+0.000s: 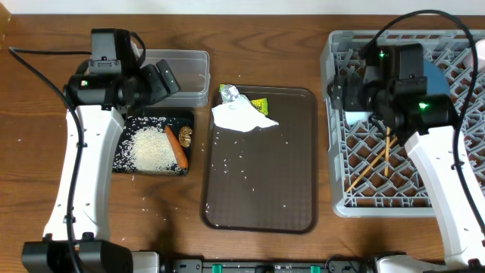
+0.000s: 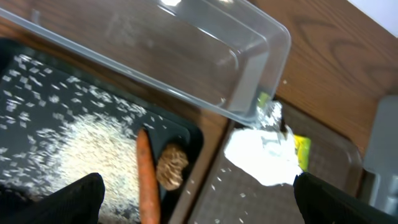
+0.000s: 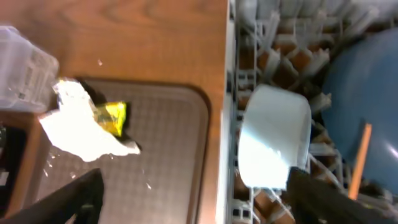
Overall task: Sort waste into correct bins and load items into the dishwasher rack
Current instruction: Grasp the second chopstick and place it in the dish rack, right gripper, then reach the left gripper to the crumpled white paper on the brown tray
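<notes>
My left gripper [image 2: 199, 210] is open, hanging over the back edge of the black tray [image 2: 186, 134]. On the black tray lie white rice [image 2: 81, 149], an orange carrot [image 2: 147, 180] and a brown food lump [image 2: 172, 165]. The clear tub [image 2: 186, 56] stands behind it with nothing showing inside. The crumpled white napkin [image 2: 261, 152], foil ball [image 2: 270, 115] and yellow-green wrapper [image 2: 303, 149] sit on the serving tray. My right gripper [image 3: 199, 205] is open above the left edge of the grey rack [image 3: 233, 93]. A white bowl [image 3: 273, 137] rests in the rack by the right finger. The dark blue dish [image 3: 360, 81] and chopsticks [image 1: 379, 159] are also in the rack.
The brown serving tray [image 1: 261, 182] lies mid-table, scattered with rice grains. Loose grains also dot the wooden table beside the black tray [image 1: 151, 144]. The rack [image 1: 409, 189] fills the right side. The clear tub [image 1: 189, 72] sits at the back left.
</notes>
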### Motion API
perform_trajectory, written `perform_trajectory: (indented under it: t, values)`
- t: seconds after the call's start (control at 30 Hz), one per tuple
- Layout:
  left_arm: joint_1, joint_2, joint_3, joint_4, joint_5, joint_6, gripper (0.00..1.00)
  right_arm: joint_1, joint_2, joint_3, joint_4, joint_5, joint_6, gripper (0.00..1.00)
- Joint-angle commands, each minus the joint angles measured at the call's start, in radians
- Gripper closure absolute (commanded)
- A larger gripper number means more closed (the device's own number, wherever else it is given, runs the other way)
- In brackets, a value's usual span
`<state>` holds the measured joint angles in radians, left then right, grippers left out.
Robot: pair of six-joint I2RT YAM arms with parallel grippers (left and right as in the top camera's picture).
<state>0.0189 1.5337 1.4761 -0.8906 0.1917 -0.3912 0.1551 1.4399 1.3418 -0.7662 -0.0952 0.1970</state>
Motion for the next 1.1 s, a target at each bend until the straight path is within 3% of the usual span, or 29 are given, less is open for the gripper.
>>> perform_trajectory:
  t: [0.0, 0.07, 0.2, 0.33, 0.57, 0.7, 1.07]
  values:
    - [0.002, -0.003, 0.000, 0.018, 0.118, 0.003, 0.02, -0.040, -0.010, 0.014, 0.017, -0.006, 0.071, 0.07]
    - [-0.011, 0.003, 0.000, 0.036, 0.141, 0.045, 0.02, -0.092, -0.022, 0.014, 0.014, -0.006, 0.083, 0.01]
    - [-0.071, 0.042, 0.000, 0.039, 0.135, 0.103, 0.02, -0.238, -0.043, 0.014, -0.007, -0.011, 0.169, 0.01]
    - [-0.174, 0.082, 0.000, 0.051, 0.105, 0.280, 0.02, -0.311, -0.042, 0.013, -0.017, -0.010, 0.189, 0.01]
    - [-0.334, 0.156, 0.000, 0.150, 0.054, 0.288, 0.02, -0.319, -0.042, 0.013, -0.041, -0.010, 0.188, 0.01]
    - [-0.415, 0.245, 0.000, 0.170, -0.008, 0.361, 0.15, -0.319, -0.042, 0.013, -0.042, -0.010, 0.188, 0.01]
    - [-0.509, 0.513, 0.000, 0.217, -0.082, 0.361, 0.19, -0.319, -0.042, 0.013, -0.042, -0.010, 0.188, 0.01]
